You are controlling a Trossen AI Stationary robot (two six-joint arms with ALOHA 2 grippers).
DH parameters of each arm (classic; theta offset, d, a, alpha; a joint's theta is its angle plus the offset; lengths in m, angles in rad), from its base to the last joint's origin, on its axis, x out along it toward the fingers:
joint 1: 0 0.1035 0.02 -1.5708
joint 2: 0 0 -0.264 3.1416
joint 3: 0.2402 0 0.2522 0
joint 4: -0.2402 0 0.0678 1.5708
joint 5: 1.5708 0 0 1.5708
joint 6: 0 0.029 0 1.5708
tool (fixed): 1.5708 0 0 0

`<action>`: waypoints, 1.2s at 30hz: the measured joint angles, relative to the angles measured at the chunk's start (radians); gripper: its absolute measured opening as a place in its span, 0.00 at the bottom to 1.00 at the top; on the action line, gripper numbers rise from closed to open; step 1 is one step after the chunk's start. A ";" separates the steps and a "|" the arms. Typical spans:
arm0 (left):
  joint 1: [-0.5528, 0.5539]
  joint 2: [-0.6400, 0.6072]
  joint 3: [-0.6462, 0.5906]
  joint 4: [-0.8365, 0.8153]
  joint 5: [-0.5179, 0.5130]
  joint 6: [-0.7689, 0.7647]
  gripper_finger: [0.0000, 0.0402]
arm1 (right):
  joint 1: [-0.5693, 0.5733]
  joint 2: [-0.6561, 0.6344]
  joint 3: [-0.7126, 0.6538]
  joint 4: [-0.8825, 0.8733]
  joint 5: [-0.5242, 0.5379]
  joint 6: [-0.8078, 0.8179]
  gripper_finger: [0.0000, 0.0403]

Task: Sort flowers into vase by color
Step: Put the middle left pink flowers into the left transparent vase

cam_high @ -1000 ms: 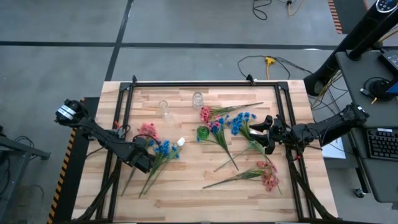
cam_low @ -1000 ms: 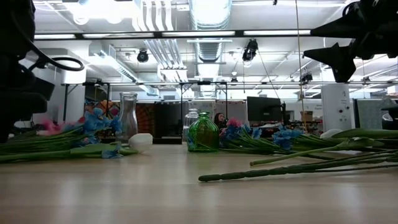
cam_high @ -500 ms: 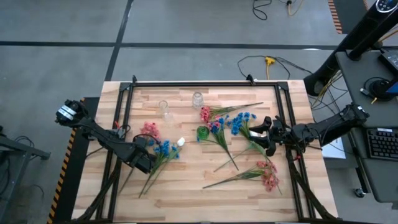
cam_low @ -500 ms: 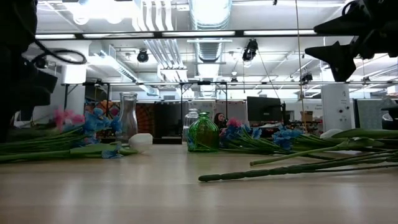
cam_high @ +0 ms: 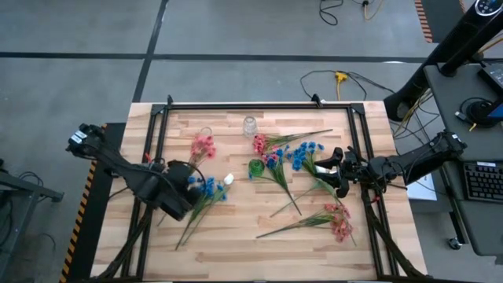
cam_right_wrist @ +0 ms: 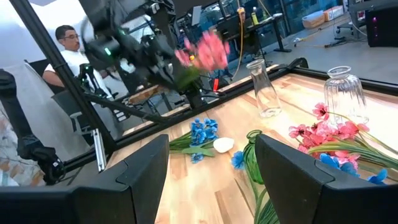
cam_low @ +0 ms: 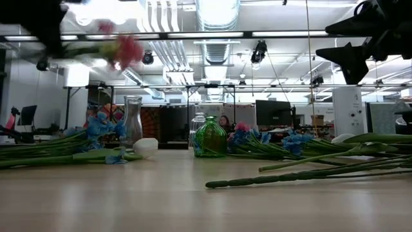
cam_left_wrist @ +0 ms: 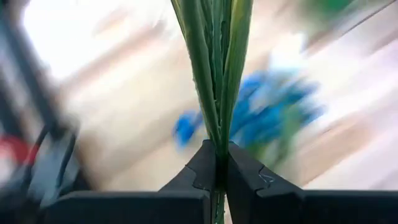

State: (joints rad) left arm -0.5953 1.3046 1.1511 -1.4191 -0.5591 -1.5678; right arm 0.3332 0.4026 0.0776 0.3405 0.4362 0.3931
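Observation:
My left gripper (cam_high: 185,169) is shut on a pink flower sprig (cam_high: 202,146) and holds it high above the table's left part; in the low view the sprig (cam_low: 122,49) shows blurred near the ceiling lights. Under it, blue sprigs (cam_high: 208,189) and a white blossom (cam_high: 229,179) lie on the table. The green vase (cam_high: 256,167) stands at the middle, and two clear vases (cam_high: 207,135) (cam_high: 250,126) stand farther back. My right gripper (cam_high: 339,169) hangs open over the flowers on the right. My left gripper pinches the pink sprig's bunched green stems (cam_left_wrist: 216,130) between its two fingers (cam_left_wrist: 205,165). The fingers slant down from the table's left. The sprig is lifted clear of the table, and its blossoms (cam_high: 203,146) point toward the far edge.
More pink and blue sprigs (cam_high: 287,153) lie right of the green vase, and another pink sprig (cam_high: 339,226) lies near the front right. A black frame (cam_high: 259,104) runs along the table's edges. A person (cam_right_wrist: 65,38) sits beyond the table's left side.
My left gripper has risen quickly and tipped, taking the pink sprig with it. The sprig lay on the table beside the blue sprigs; now it is lifted clear, and its blossoms have swung toward the far edge, near the left clear vase.

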 joint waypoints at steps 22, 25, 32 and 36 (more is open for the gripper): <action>0.281 -0.425 -0.420 1.843 -0.084 1.871 0.00 | 0.000 0.000 0.000 0.000 0.000 -0.003 0.57; 0.374 -0.493 -0.510 1.926 -0.080 1.919 0.00 | 0.000 0.000 0.000 0.000 0.000 -0.001 0.57; 0.574 -0.606 -0.599 1.932 -0.085 1.925 0.00 | 0.000 0.000 0.000 0.000 0.000 -0.001 0.57; 0.657 -0.625 -0.611 1.898 -0.071 1.882 0.00 | 0.000 0.000 0.000 0.000 0.001 -0.002 0.57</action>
State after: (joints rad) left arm 0.0621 0.6792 0.5403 0.4786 -0.6301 0.3137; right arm 0.3333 0.4026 0.0776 0.3408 0.4369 0.3912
